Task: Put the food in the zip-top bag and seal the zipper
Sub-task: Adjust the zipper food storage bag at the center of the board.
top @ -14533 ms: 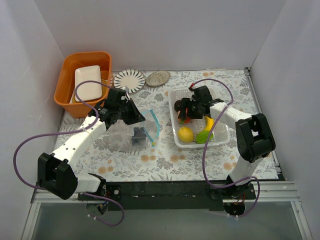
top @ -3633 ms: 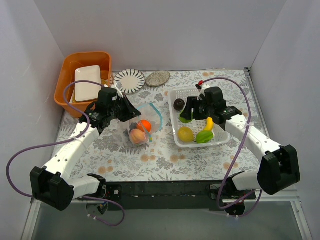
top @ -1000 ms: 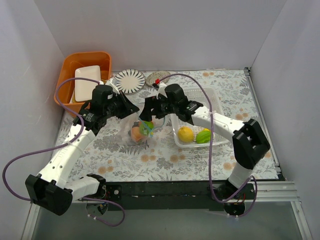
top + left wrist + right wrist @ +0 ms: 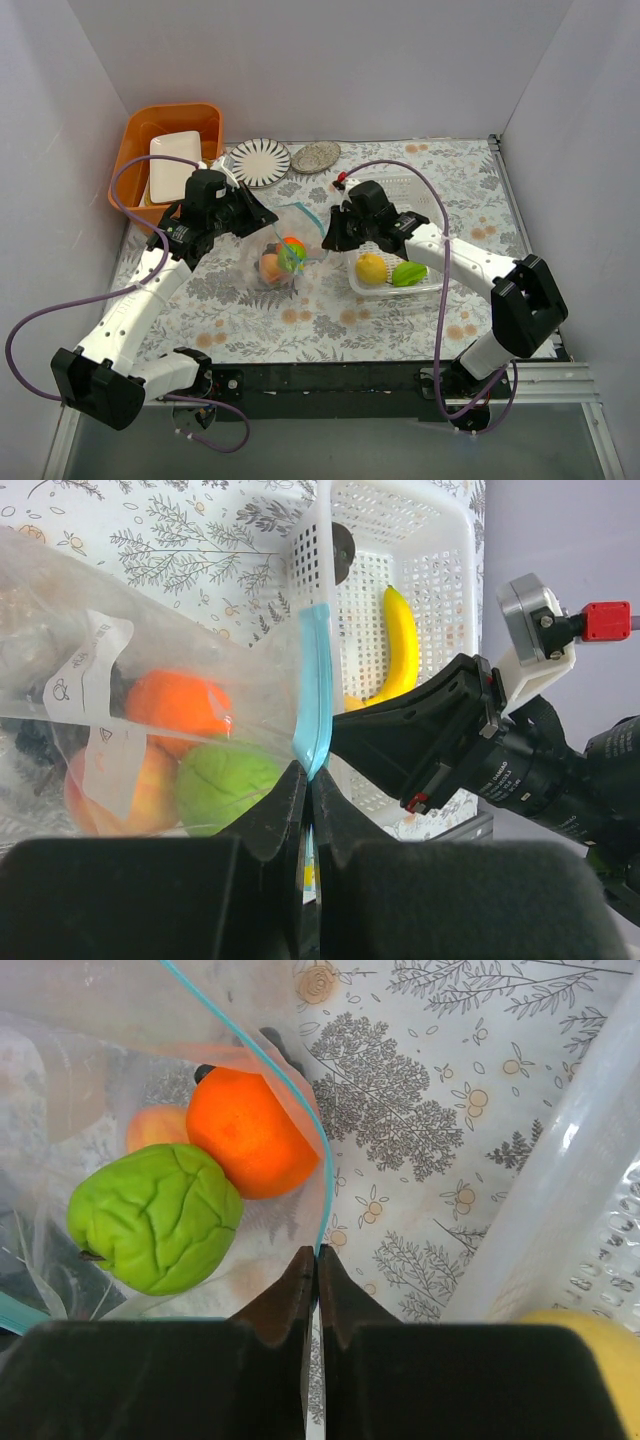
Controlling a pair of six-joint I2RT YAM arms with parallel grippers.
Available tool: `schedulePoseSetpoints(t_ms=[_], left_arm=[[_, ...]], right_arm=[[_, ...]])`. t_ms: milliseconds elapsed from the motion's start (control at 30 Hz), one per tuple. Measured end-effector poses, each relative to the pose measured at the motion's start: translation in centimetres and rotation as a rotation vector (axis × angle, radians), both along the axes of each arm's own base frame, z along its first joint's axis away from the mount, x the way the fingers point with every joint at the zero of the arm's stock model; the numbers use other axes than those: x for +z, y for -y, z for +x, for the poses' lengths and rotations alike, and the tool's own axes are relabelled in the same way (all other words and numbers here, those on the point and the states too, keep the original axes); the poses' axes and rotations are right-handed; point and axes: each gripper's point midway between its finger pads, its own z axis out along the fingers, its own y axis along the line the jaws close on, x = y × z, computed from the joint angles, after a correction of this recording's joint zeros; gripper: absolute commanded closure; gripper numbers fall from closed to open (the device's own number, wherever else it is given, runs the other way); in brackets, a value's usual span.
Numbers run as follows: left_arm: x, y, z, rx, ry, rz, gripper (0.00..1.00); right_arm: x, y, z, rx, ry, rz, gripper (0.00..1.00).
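Clear crinkly zip-top bag [image 4: 283, 250], plastic toy fruits [image 4: 250, 1130] inside; left gripper [image 4: 308, 772] and right gripper [image 4: 316, 1252] both pinched tight onto its light-blue zipper strip [image 4: 316, 680].

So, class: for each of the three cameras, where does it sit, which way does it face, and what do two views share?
Top external: high behind the robot, looking down at the table; left arm and right arm show whole.
Left wrist: on the left arm, facing past the left fingers, shut on the zipper, toward the basket.
Right wrist: on the right arm, facing down past the right fingers into the bag.
Shared: both wrist views show the orange.
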Motion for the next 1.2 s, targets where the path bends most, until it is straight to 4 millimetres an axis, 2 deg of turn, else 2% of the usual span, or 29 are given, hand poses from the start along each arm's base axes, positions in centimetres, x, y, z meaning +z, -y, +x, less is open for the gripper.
schedulePoseSetpoints(t_ms=[167, 267, 333, 400, 467, 567, 633, 733, 933, 1000, 1100, 1133, 1200], left_arm=[[-0.2, -0.4, 0.1, 0.018, -0.001, 0.020, 1.00], [0.2, -2.2, 0.6, 0.102, 0.001, 0.089, 1.00], [1.3, -4.3, 1.4, 0.200, 0.040, 0.157, 1.00], [2.0, -6.3, 1.7, 0.275, 0.075, 0.208, 1.00], [2.1, -7.7, 1.6, 0.318, 0.076, 0.244, 1.00], [1.6, -8.7, 1.5, 0.331, 0.045, 0.283, 1.00], [1.5, -8.6, 1.4, 0.322, 0.003, 0.304, 1.00], [2.9, -8.3, 1.6, 0.313, 0.017, 0.293, 1.00], [6.5, -8.3, 0.9, 0.314, 0.094, 0.247, 1.00], [7.2, -8.1, 0.8, 0.302, 0.115, 0.226, 1.00], [6.9, -7.4, 0.7, 0.270, 0.116, 0.202, 1.00], [6.3, -7.0, 0.8, 0.256, 0.107, 0.196, 1.00], [3.9, -6.2, 0.8, 0.218, 0.067, 0.185, 1.00]], right_arm=[[0.4, -0.7, -0.3, 0.035, -0.011, 0.027, 0.99], [2.3, -1.6, -0.2, 0.077, 0.015, 0.068, 0.99], [4.9, -2.8, -0.1, 0.127, 0.057, 0.121, 0.99], [8.5, -4.2, 0.1, 0.186, 0.129, 0.191, 0.99], [11.8, -5.3, -0.1, 0.240, 0.192, 0.252, 0.99], [16.2, -7.0, -0.3, 0.311, 0.259, 0.317, 0.99], [17.8, -8.0, -0.6, 0.360, 0.278, 0.354, 0.99], [17.3, -8.6, -0.8, 0.387, 0.260, 0.352, 0.99], [14.5, -9.4, -0.8, 0.423, 0.195, 0.323, 0.98], [13.8, -9.5, -0.7, 0.423, 0.176, 0.311, 0.96], [12.6, -9.3, -0.3, 0.394, 0.154, 0.285, 0.95], [12.1, -9.3, -0.1, 0.385, 0.148, 0.277, 0.98], [10.2, -8.9, 0.1, 0.367, 0.113, 0.251, 0.99]])
